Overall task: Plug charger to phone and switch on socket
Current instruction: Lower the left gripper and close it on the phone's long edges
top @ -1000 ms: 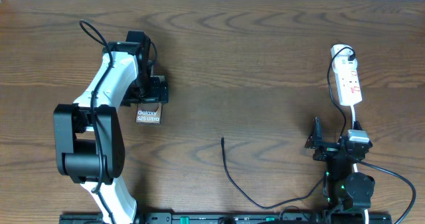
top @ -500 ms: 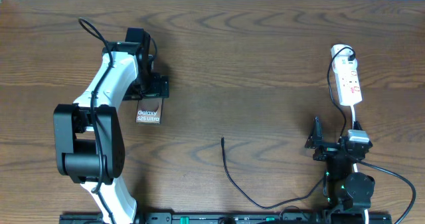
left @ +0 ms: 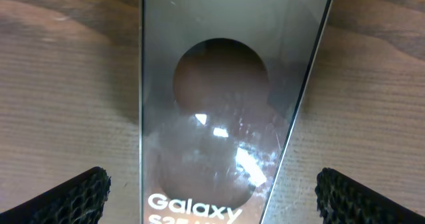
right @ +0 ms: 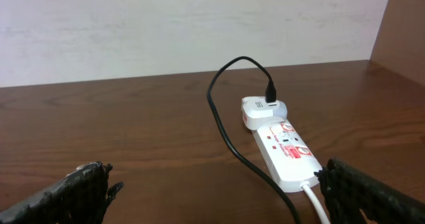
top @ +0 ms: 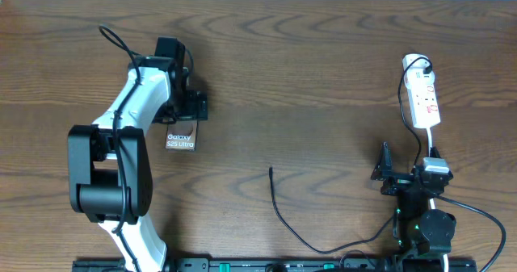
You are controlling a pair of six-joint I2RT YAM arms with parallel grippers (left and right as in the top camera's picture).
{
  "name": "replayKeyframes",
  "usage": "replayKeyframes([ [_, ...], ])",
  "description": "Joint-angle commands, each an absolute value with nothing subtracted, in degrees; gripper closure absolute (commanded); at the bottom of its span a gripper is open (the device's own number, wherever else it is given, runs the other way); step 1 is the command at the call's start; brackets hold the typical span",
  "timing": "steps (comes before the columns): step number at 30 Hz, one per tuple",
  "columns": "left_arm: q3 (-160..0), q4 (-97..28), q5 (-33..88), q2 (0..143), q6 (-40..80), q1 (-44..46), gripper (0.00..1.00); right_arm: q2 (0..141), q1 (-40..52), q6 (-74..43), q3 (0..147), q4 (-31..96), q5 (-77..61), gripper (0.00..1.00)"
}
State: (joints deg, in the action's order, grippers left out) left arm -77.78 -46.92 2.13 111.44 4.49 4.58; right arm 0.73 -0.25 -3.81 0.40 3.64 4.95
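Note:
The phone (top: 180,139) lies flat on the wooden table, dark and glossy, with white "Galaxy" lettering. My left gripper (top: 185,119) hovers over its far end, open. In the left wrist view the phone (left: 226,84) runs between my left gripper's (left: 212,204) spread fingers without touching them. The charger (top: 279,211) is a thin black cable whose free tip (top: 271,169) lies at mid-table. The white socket (top: 424,101) sits at the far right. My right gripper (top: 408,165) stands open just short of it. In the right wrist view the socket (right: 285,151) lies ahead of my right gripper (right: 216,194), beside the charger cable (right: 222,124).
A white plug (right: 262,110) sits at the socket's far end with the black cable going into it. A thicker white cord (right: 315,201) leaves the socket's near end. A pale wall (right: 199,24) borders the table's far edge.
My left gripper has edged slightly toward the table's far side, uncovering a little more of the phone. The right arm, the cable and the socket have not moved.

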Motion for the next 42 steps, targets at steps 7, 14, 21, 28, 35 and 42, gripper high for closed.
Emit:
replayKeyframes([
  [7, -76.1, -44.8, 1.0, 112.1, 5.0, 4.8, 0.00, 0.6, 0.1, -3.1, 0.3, 3.8, 5.5, 0.01],
  [14, -76.1, -44.6, 1.0, 112.2, 5.0, 4.8, 0.00, 0.6, 0.1, -3.1, 0.3, 3.8, 5.5, 0.01],
  [21, -75.8, -44.1, 1.0, 112.4, 5.0, 4.8, 0.00, 0.6, 0.1, -3.1, 0.3, 3.8, 5.5, 0.01],
  [28, -74.1, -41.7, 1.0, 112.9, 5.0, 4.8, 0.00, 0.6, 0.1, -3.1, 0.3, 3.8, 5.5, 0.01],
  [35, -72.2, -40.0, 1.0, 113.1, 5.0, 4.8, 0.00, 0.6, 0.1, -3.1, 0.3, 3.8, 5.5, 0.01],
  [42, -71.3, -38.6, 0.8, 113.1, 5.0, 4.8, 0.00, 0.6, 0.1, -3.1, 0.3, 3.8, 5.5, 0.01],
])
